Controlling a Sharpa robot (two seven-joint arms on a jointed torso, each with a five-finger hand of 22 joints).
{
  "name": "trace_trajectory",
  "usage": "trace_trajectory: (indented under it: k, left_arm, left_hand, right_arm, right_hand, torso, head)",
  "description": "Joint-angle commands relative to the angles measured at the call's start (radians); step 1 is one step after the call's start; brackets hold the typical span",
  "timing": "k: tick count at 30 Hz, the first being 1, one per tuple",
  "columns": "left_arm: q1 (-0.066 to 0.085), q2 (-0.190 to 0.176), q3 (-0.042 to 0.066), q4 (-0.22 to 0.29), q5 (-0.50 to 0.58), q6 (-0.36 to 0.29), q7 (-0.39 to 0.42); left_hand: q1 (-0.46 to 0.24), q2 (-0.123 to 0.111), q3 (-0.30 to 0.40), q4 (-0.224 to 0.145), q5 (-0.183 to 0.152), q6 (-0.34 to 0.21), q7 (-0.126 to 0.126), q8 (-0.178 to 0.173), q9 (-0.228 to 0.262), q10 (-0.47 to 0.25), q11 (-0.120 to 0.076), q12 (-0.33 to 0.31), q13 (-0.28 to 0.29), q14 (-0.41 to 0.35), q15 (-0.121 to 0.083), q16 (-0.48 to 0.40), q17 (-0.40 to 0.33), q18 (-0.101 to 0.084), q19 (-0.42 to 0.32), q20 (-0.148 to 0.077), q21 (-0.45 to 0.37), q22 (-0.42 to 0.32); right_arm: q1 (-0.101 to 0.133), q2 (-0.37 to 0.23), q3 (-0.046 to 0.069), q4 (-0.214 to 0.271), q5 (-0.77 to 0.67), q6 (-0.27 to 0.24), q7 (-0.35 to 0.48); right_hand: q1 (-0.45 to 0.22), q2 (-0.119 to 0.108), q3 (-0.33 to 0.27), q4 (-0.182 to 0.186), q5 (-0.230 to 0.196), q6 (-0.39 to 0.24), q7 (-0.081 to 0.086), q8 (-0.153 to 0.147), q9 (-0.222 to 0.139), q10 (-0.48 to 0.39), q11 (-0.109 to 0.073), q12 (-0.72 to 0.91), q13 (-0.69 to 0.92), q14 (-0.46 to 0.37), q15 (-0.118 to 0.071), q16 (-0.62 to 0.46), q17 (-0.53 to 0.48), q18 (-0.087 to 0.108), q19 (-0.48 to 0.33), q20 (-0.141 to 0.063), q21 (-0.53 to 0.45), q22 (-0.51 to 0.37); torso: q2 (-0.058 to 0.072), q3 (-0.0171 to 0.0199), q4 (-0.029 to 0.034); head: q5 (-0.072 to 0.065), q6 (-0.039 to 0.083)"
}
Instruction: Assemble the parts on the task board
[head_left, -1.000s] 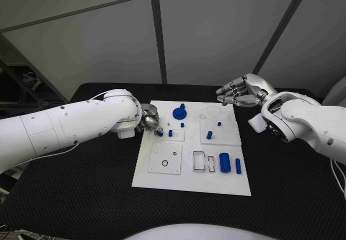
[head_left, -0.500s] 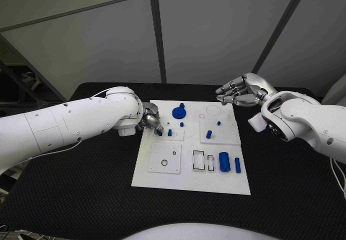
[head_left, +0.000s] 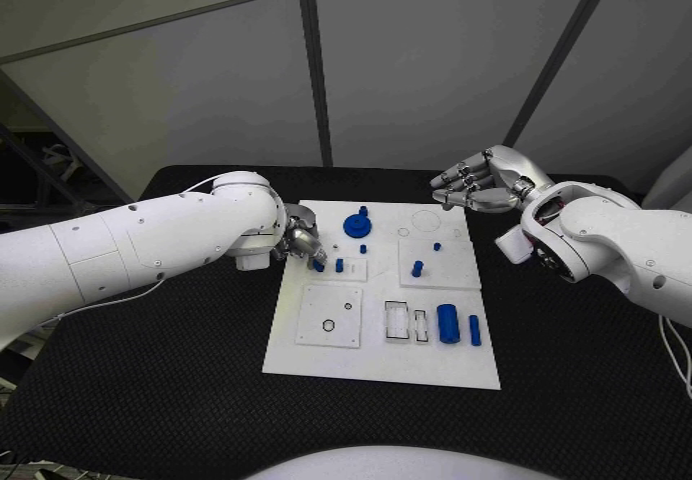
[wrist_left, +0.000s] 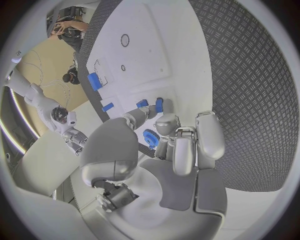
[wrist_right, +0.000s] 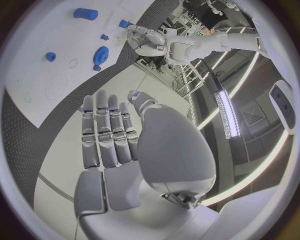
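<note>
**Left hand owns the next move**

White board (head_left: 378, 350) mid-table. Left hand (head_left: 300, 243) at its left edge, fingers pinching a small blue peg (head_left: 319, 265), upright beside the seated peg (head_left: 340, 266). Right hand (head_left: 480, 184) hovers off the far right corner, fingers apart, holding nothing.

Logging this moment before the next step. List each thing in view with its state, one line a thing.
Left hand: fingers pinching a small blue peg at the board's left edge.
Right hand: open, holding nothing, raised beyond the board's far right corner.
Task board: flat on the table.
Blue gear: on the board, far side.
Large blue cylinder: lying on its side.
</note>
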Motion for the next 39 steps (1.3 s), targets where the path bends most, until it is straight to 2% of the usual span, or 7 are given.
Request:
trace_trajectory:
  k: [1, 23, 39]
  left_arm:
    - [-0.009, 0.004, -0.006, 0.002, -0.001, 0.046, -0.005]
    - [-0.009, 0.006, -0.006, -0.006, -0.001, 0.025, -0.003]
    - [-0.009, -0.006, -0.005, 0.0, -0.001, -0.029, 0.002]
  left_hand:
    - [-0.008, 0.005, -0.007, -0.007, 0.002, 0.009, -0.003, -0.006, -0.004, 0.01, 0.0, 0.009, 0.007, 0.099, -0.008, 0.005, 0.234, -0.12, 0.009, -0.004, 0.007, 0.011]
    - [-0.087, 0.027, -0.185, 0.093, 0.001, 0.052, -0.007, -0.036, -0.044, 0.023, -0.002, 0.025, 0.035, 0.099, -0.01, 0.006, 0.234, -0.124, 0.024, -0.006, 0.016, 0.029]
    - [-0.092, 0.03, -0.337, 0.143, 0.001, 0.069, -0.007, -0.048, -0.063, 0.026, -0.002, 0.028, 0.046, 0.099, -0.01, 0.006, 0.234, -0.125, 0.027, -0.007, 0.014, 0.035]
  right_arm:
    - [0.002, 0.0, 0.001, 0.002, -0.002, 0.004, 0.005]
    - [0.002, -0.004, 0.001, 0.004, -0.002, 0.003, 0.003]
    - [0.002, -0.006, 0.001, 0.004, -0.003, 0.004, 0.002]
  right_hand:
    - [-0.004, 0.003, 0.002, -0.006, 0.004, -0.004, 0.003, -0.006, 0.001, -0.006, 0.002, -0.003, -0.002, 0.001, 0.004, -0.002, 0.001, 0.004, 0.007, 0.002, -0.003, -0.001]
    - [-0.005, 0.003, 0.002, -0.005, 0.004, -0.005, 0.003, -0.006, 0.001, -0.006, 0.002, -0.003, -0.002, 0.001, 0.004, -0.003, 0.001, 0.004, 0.007, 0.002, -0.004, -0.001]
    - [-0.008, 0.002, 0.001, -0.004, 0.005, -0.006, 0.004, -0.006, 0.001, -0.006, 0.003, -0.004, -0.002, 0.0, 0.004, -0.004, 0.001, 0.004, 0.008, 0.002, -0.006, -0.002]
  torso:
    - [0.0, -0.0001, 0.0]
    - [0.001, -0.0002, 0.0002]
    - [0.001, -0.0011, 0.0004]
  head:
    - [0.001, 0.001]
    - [-0.002, 0.001]
    - [-0.002, 0.006]
